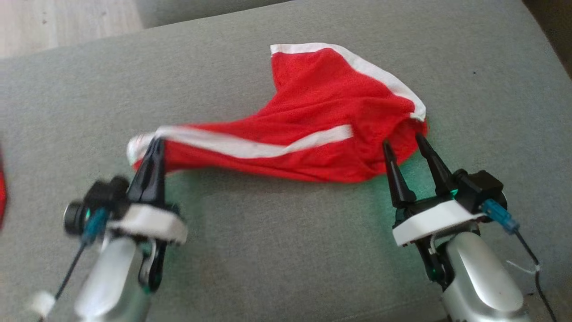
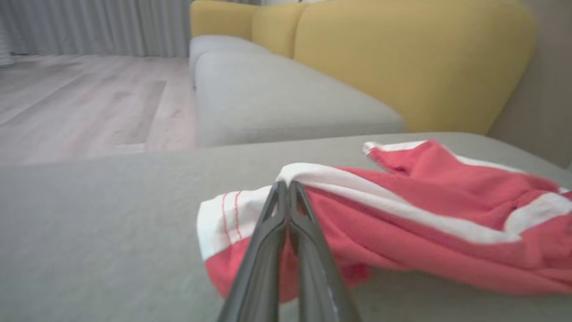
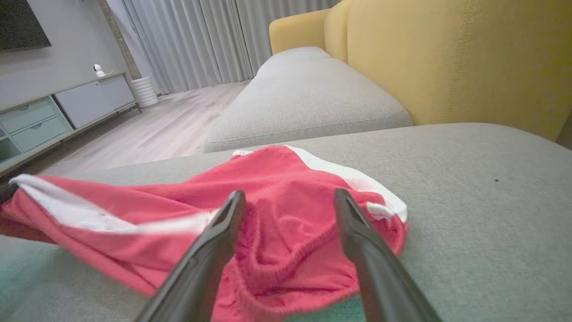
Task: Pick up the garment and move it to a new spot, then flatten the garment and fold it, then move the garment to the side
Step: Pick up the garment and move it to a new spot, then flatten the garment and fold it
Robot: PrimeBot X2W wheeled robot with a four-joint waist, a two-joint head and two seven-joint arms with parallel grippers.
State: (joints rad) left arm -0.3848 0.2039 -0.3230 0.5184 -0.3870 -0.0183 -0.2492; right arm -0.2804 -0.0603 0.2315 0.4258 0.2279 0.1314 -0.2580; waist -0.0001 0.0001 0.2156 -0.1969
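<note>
Left gripper (image 1: 156, 142): clenched on garment (image 1: 313, 112) white band, centre left
Right gripper (image 1: 403, 140): splayed, empty, at red edge, centre right
Progress: garment bunched; flatten, fold, side move left

Bare grey cushion (image 1: 277, 250) lies open at three, six and ten o'clock around the red garment (image 1: 321, 116) spread mid-seat. A yellow backrest (image 3: 469, 58) walls the right wrist view's one o'clock.
</note>
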